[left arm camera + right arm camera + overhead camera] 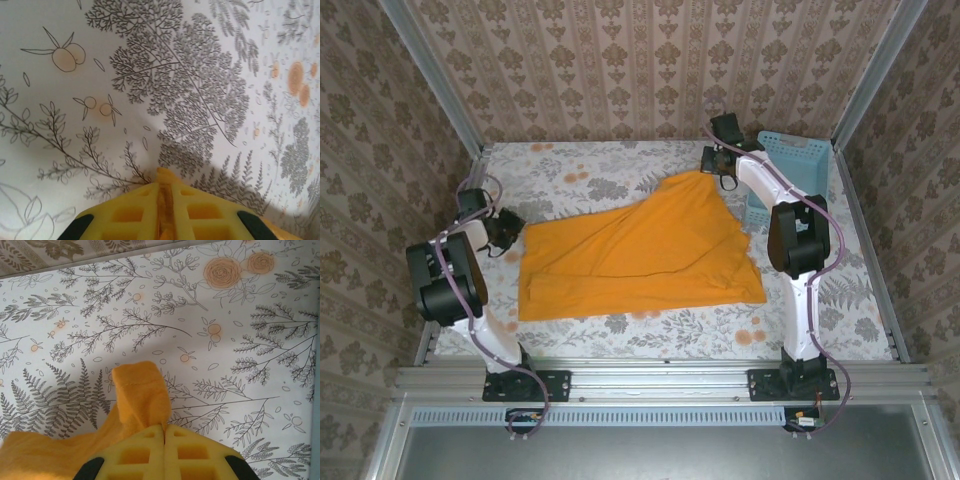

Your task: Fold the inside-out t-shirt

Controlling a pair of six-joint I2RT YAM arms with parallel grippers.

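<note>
Pinching the inside-out t-shirt (pixel 640 255) at its far peak

I see the shirt lying spread over the middle of the table (pixel 620 175), plain orange-yellow and wrinkled. Its broad body runs from near the left edge across to right of centre. One part of it is drawn into a peak that reaches toward the far right corner. My right gripper (pixel 718 165) sits at that peak. On its wrist camera the yellow fingers (pixel 135 455) are pressed together, with a folded flap of the cloth clamped between them and standing out past the tips. My left gripper (pixel 510 232) is at the shirt's left side, close to the table's left edge. On its wrist camera the fingers (pixel 130 212) leave only a thin slit with an orange sliver in it, and I cannot tell whether cloth is gripped there. A light blue basket (pixel 790 165) stands in the far right corner, just beside the right arm
</note>
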